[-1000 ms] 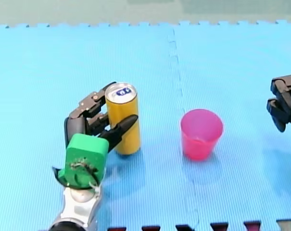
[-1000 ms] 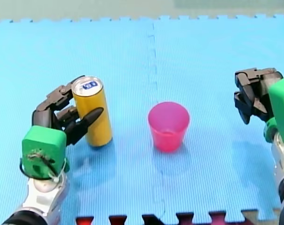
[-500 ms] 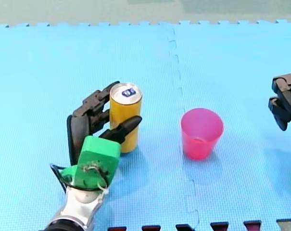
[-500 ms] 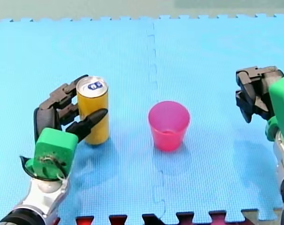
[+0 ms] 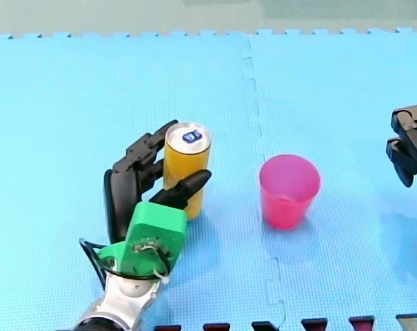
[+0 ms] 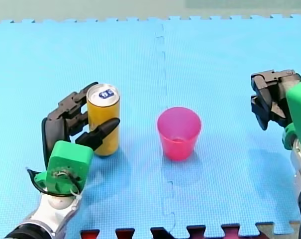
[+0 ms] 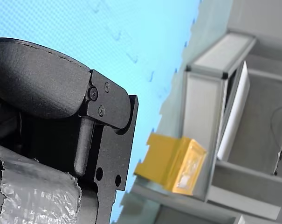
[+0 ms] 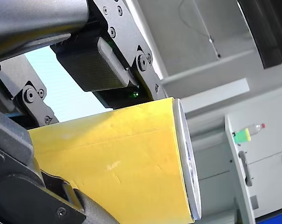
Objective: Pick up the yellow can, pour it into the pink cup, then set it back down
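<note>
First head view has the left hand point(image 5: 136, 189) closed around the yellow can point(image 5: 187, 165): two black fingers point(image 5: 145, 153) wrap the can's far left side and the thumb presses across its front, low on the body. The second wrist view gives the same grasp from close in, the can point(image 8: 113, 158) lying against a dark finger pad point(image 8: 92, 65). The can stands upright with its silver top facing up, whereas a second ago it leaned with that top tipped to the left. Hand and can have also shifted right since then, closer to the pink cup point(image 5: 289, 189), though a clear strip of mat separates the two. Whether the can's base touches the mat or hangs just above it, I cannot tell. Can and cup both sit toward the near edge of the blue foam mat point(image 5: 318, 83), the can left of the mat's middle seam and the cup just right of it. The cup is upright and has not moved. The right hand point(image 6: 269, 97) holds nothing near the mat's right edge, much where it was
</note>
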